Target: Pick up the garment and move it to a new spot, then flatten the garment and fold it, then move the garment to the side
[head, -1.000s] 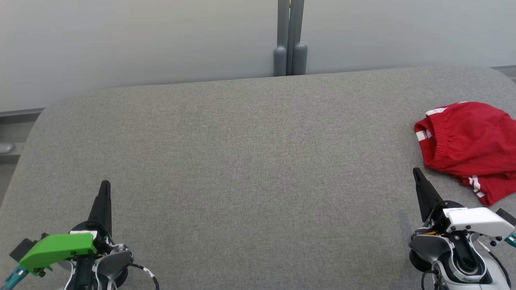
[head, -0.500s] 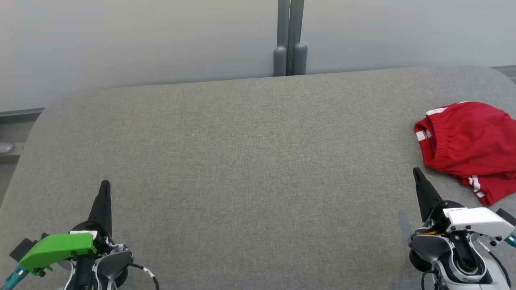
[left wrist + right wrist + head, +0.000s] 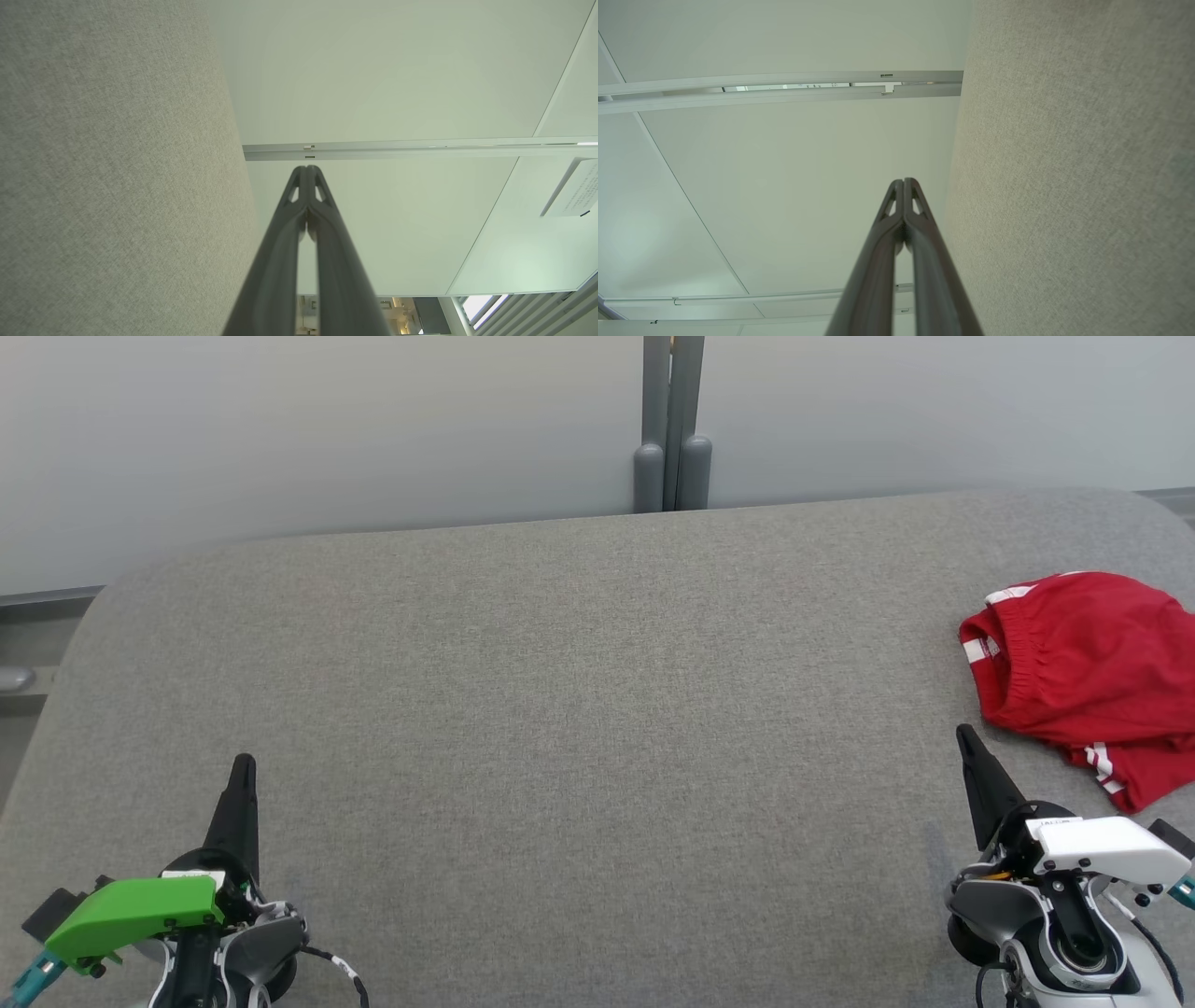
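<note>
While both pairs of fingers press tip to tip on nothing, your left gripper (image 3: 243, 765) sits near-left and your right gripper (image 3: 963, 735) near-right over the grey table (image 3: 579, 709) — the red garment (image 3: 1083, 663) lies bunched at the right edge, just beyond the right gripper's tips, not touching them.

1. The table (image 3: 560, 709) wears grey woven cloth, matt and slightly rough.
2. The garment (image 3: 1083, 663) on the table is red cloth, puckered at its waistband.
3. Behind the table, the wall panels (image 3: 327, 429) look smooth and matt.
</note>
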Tool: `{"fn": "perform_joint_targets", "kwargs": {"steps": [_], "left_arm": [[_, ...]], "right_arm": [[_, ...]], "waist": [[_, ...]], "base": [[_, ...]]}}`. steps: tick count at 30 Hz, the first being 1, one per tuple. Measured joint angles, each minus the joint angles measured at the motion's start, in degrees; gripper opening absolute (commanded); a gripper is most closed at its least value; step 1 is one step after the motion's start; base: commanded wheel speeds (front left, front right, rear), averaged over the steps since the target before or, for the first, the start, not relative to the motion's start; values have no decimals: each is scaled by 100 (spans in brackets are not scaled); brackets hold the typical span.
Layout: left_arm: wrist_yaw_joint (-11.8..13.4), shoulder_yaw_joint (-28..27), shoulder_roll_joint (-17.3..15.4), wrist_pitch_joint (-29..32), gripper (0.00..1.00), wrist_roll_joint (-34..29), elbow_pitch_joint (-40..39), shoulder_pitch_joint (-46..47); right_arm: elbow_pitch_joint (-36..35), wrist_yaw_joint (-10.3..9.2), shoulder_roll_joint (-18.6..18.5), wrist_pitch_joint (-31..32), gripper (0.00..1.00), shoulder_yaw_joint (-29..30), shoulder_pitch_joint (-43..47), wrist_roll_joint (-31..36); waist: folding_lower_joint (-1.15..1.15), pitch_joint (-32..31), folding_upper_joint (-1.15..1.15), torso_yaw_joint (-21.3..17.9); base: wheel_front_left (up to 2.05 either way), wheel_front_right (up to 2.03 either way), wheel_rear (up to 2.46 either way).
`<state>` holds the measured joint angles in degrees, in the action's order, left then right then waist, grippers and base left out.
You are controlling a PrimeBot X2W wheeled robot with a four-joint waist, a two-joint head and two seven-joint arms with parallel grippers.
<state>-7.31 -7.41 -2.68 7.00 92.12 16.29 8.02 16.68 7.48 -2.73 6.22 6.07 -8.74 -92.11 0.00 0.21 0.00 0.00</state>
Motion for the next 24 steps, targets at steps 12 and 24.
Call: {"fn": "perform_joint_targets", "kwargs": {"steps": [12,24], "left_arm": [[0,0,0,0,0,0,0,0],[0,0,-1,0,0,0,0,0]], "right_arm": [[0,0,0,0,0,0,0,0],[0,0,-1,0,0,0,0,0]], "waist": [[0,0,0,0],[0,0,0,0]], "base": [[0,0,0],[0,0,0]]}}
